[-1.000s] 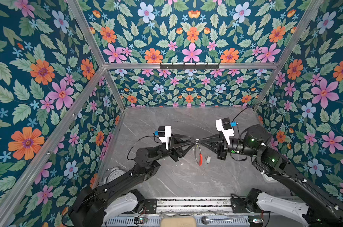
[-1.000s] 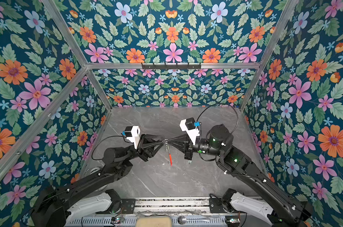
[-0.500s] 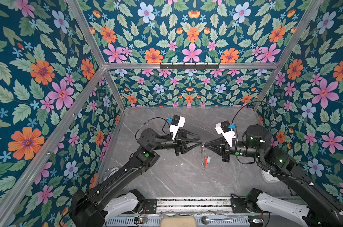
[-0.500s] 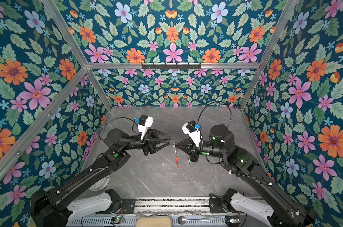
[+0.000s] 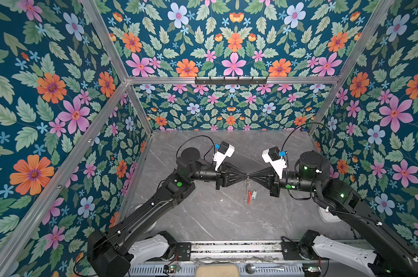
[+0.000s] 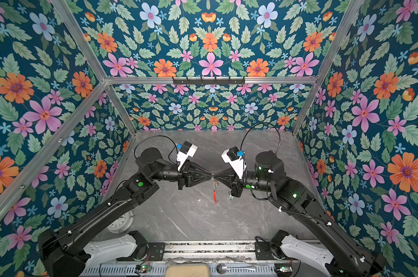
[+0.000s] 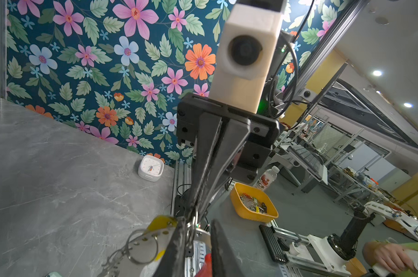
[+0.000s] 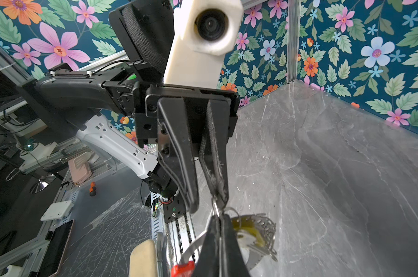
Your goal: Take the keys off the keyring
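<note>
My two grippers meet tip to tip above the middle of the table. The keyring (image 5: 247, 191) hangs below them, its red section (image 6: 214, 195) lowest. My right gripper (image 8: 219, 217) is shut on the hoop, and a small silver ring (image 8: 215, 207) sticks out past its tips. My left gripper (image 7: 200, 221) is narrowly open around that small ring. In the wrist views a key with a yellow tag (image 8: 248, 230) hangs beside the fingers. A pale oblong tag (image 5: 254, 193) hangs next to the red section.
A white square clock (image 7: 150, 167) stands by the table's right edge. A round clock (image 6: 120, 221) lies under the left arm. A yellow bowl (image 7: 253, 206) of small parts sits off the table's front. A black hook rail (image 5: 230, 80) is on the back wall.
The left gripper, a little apart from the right one half a second ago, has closed in on its tips. Its jaws have narrowed. The right gripper still holds the hanging keyring.
</note>
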Robot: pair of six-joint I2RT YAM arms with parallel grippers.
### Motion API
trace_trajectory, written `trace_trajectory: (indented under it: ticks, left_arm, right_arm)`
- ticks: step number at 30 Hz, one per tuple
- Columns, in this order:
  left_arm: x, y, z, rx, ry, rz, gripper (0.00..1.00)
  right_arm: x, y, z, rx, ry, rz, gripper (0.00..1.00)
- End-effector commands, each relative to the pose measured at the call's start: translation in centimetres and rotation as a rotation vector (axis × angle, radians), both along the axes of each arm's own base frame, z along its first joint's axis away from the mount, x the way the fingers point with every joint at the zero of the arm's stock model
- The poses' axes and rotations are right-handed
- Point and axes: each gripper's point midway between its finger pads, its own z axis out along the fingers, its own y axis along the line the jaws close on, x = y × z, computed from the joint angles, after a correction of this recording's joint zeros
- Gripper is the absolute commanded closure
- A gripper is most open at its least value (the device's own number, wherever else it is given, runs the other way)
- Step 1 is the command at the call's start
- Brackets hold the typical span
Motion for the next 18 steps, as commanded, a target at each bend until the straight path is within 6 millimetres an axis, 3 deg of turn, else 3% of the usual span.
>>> trace_trajectory:
  ticks: [1, 14, 18]
  left_arm:
    - [-0.6, 0.1, 0.3, -0.004, -0.021, -0.037, 0.8]
    - [0.1, 0.1, 0.4, 0.018, -0.105, 0.042, 1.0]
    - [0.1, 0.4, 0.7, 0.015, -0.143, 0.059, 1.0]
  right_arm:
    - [0.6, 0.0, 0.5, 0.0, -0.028, -0.026, 1.0]
    - [1.1, 0.2, 0.9, 0.005, -0.038, -0.036, 1.0]
    - [0.7, -0.3, 1.8, 0.044, -0.077, -0.044, 0.63]
